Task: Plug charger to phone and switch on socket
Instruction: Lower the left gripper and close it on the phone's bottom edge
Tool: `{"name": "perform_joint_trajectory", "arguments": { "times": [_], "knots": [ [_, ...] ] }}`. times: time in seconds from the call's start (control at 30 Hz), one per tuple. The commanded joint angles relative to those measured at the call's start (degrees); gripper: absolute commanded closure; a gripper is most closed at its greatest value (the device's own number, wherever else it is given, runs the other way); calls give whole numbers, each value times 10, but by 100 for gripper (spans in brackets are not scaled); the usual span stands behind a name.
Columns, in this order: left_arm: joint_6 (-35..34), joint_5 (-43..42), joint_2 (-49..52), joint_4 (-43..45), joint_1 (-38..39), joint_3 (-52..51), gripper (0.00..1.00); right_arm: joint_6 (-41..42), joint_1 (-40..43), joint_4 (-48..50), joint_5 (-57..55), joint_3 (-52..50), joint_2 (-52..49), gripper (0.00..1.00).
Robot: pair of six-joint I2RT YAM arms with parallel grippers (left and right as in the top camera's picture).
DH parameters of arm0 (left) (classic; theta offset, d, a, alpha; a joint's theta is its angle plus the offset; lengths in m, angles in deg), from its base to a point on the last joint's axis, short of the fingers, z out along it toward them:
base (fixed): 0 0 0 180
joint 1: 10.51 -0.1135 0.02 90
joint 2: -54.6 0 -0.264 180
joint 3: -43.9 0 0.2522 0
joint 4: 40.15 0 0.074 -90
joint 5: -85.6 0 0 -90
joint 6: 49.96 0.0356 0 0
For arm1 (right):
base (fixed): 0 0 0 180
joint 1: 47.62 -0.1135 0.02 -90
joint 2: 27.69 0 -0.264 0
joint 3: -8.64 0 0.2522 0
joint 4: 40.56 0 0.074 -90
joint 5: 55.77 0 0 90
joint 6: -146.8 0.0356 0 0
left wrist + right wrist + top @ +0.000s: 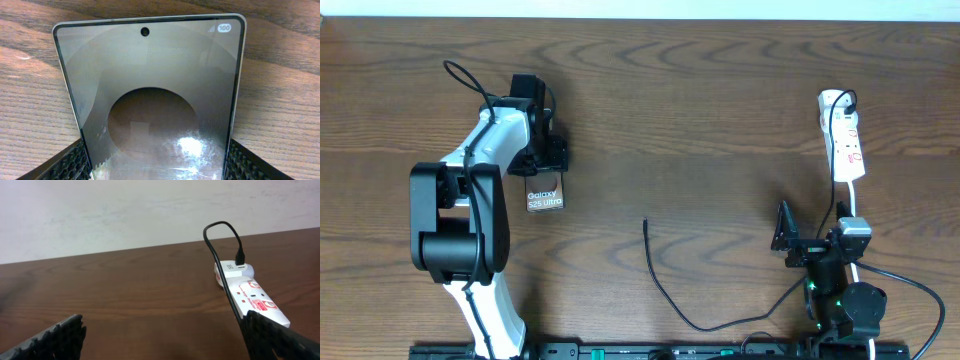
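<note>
The phone [544, 193], dark and glossy with white "Galaxy S25 Ultra" lettering, sits between the fingers of my left gripper [546, 172], which is shut on its two long edges. In the left wrist view the phone [150, 85] fills the frame, with both pads [70, 165] pressed against its sides. The charger [665, 290], a thin black cable, lies on the table with its free tip [645, 223] pointing away, right of the phone. The white socket [842, 135] lies at the far right with a black plug [240, 260] in its far end. My right gripper [786, 240] stands open in front of the socket [255, 297], holding nothing.
The wooden table [700, 110] stretches between both arms. The left arm's white and black links [465, 220] stand left of the phone. A white cord [853, 205] leaves the socket toward the right arm's base. A pale wall [125, 210] rises behind the table's far edge.
</note>
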Motion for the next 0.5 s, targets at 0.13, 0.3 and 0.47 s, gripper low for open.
{"name": "perform_joint_trajectory", "arguments": {
  "times": [0.13, 0.3, 0.47],
  "knots": [
    [-5, -3, 11, 1, -1, -17, 63, -8, -3, -2, -4, -1, 2, 1],
    [-5, -3, 11, 1, -1, -17, 74, -8, -3, -2, -4, -1, 2, 1],
    [-5, -3, 11, 1, -1, -17, 89, -8, -3, -2, -4, -1, 2, 1]
  ]
}}
